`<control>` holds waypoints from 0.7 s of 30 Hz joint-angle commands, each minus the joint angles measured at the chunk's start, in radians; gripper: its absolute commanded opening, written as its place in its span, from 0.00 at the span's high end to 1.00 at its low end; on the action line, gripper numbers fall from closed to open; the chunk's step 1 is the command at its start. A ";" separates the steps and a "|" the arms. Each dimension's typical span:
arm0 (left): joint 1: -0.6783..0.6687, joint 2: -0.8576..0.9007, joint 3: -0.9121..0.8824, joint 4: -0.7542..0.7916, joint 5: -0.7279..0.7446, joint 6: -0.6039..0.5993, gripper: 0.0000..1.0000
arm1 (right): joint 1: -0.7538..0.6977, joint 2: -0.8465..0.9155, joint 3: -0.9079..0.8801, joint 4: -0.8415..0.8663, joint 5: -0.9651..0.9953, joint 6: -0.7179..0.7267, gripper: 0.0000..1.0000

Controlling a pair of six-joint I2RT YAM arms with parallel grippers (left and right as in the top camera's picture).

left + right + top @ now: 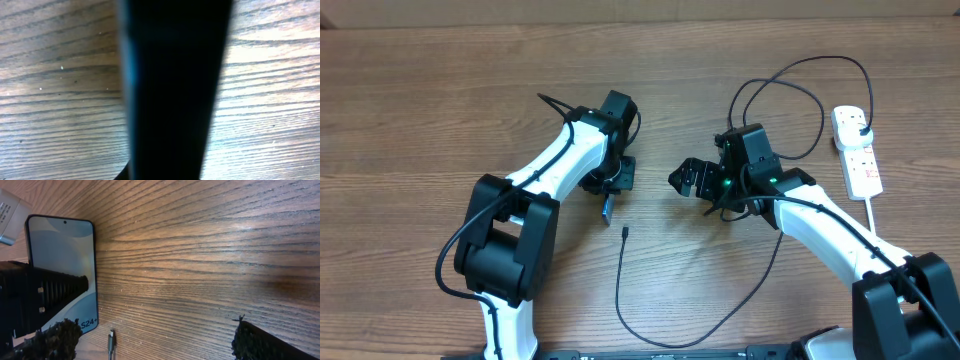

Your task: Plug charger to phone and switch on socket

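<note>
One phone (607, 207) is clamped in the left gripper (614, 188), whose jaws stand narrow on it. From overhead the phone shows only as a thin bluish sliver under the claw, near the middle of the wooden table (420, 100). In the right wrist view its pale blue screen (62, 260) faces the camera, with "S24+" legible at its lower end and one black ribbed finger (47, 297) of the left gripper lying across it. The left wrist view shows only a dark, blurred shape down the middle against the wood grain. Whether the phone touches the table cannot be told.

The right gripper (692, 181) gapes wide with nothing between its two fingers, and it is near the phone but apart from it.

One charger (620, 300) lies on the table. Its small connector tip (624, 232) is free, just below the phone and not touching it. The cable loops toward the near edge and then runs up under the right arm. One white socket (857, 152) with red switches lies at the far right, with one black plug (861, 123) seated in its top end.
</note>
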 commanded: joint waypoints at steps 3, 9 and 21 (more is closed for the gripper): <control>0.000 0.003 0.004 -0.002 -0.010 -0.011 0.96 | -0.002 -0.005 0.007 0.005 0.010 -0.005 0.00; 0.046 0.003 0.146 -0.138 0.192 -0.007 0.96 | -0.002 -0.005 0.007 0.005 0.010 -0.005 0.00; 0.145 0.003 0.250 -0.515 0.833 -0.008 0.96 | -0.002 -0.005 0.007 0.006 0.010 -0.005 0.00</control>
